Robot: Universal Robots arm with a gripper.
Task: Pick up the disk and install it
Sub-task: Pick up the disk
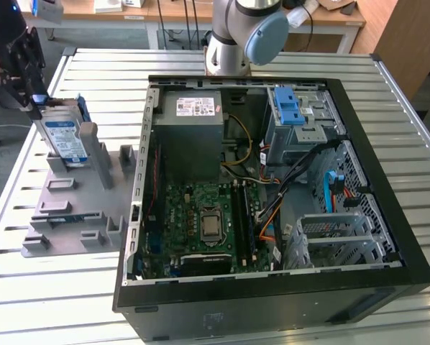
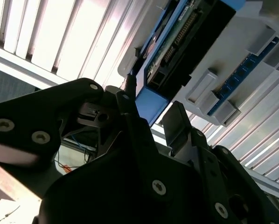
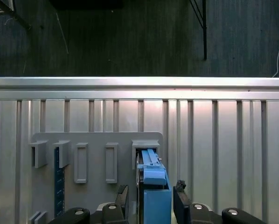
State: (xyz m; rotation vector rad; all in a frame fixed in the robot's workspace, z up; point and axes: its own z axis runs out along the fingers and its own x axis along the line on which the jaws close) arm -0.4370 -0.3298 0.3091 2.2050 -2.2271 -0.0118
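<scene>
You have the gripper (image 1: 32, 99) at the exterior view's far left, just over the top end of the disk (image 1: 62, 138), which stands on edge in a grey slotted fixture (image 1: 71, 208) on the ribbed aluminium table (image 1: 49, 287). The disk is outside the open computer case (image 1: 236, 309), well apart from it, its white-and-blue label facing the exterior camera. In the first wrist view you look along the disk's (image 3: 154, 186) blue side rail, and the two dark fingers (image 3: 180, 200) sit one on each side of it. The claw is spread a little wider than the disk, with a slim strip of fixture showing between one finger and the rail and the other finger just beside the rail. You cannot tell from these views whether that nearer finger touches. Nothing is clamped, and the disk sits in its slot. The second wrist view shows the disk's (image 2: 186, 42) circuit-board side and the blue rail end between the fingers (image 2: 179, 126). Inside the case, the grey power-supply box (image 1: 197, 140) lies next to the blue plastic latch (image 1: 290, 108) on its metal cage, with the motherboard (image 1: 200, 215) below them in the exterior view.
</scene>
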